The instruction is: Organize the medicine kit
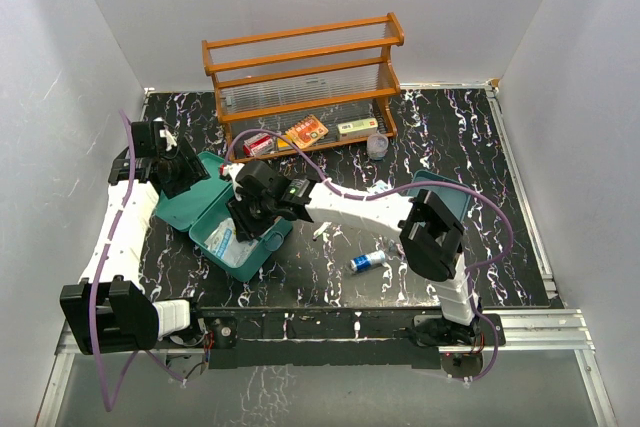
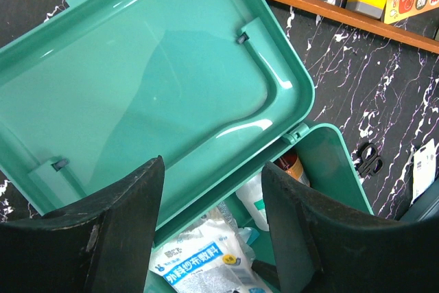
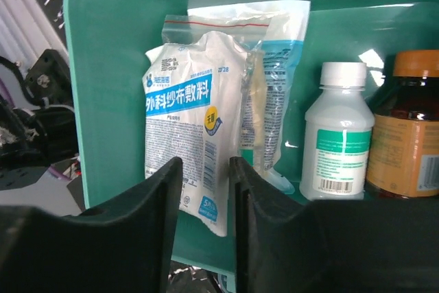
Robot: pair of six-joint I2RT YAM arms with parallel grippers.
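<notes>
One round white bottle [image 3: 339,135] sits inside the glossy teal medicine kit [image 3: 110,66].

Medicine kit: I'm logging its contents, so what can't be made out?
Top view: the right pincer covers much of the open medicine kit.
Right wrist view: the brown bottle is cut off by the frame edge.
Left wrist view: the left pincer hides the lower contents.

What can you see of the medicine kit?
Teal-green glossy plastic medicine kit, rounded corners, on the black marbled table, left of centre. Hinged lid swung open, inner face up. Its base holds a gauze pouch, zip bag, white bottle, amber bottle. Contact unclear: left gripper over the lid, right gripper over the base.
</notes>
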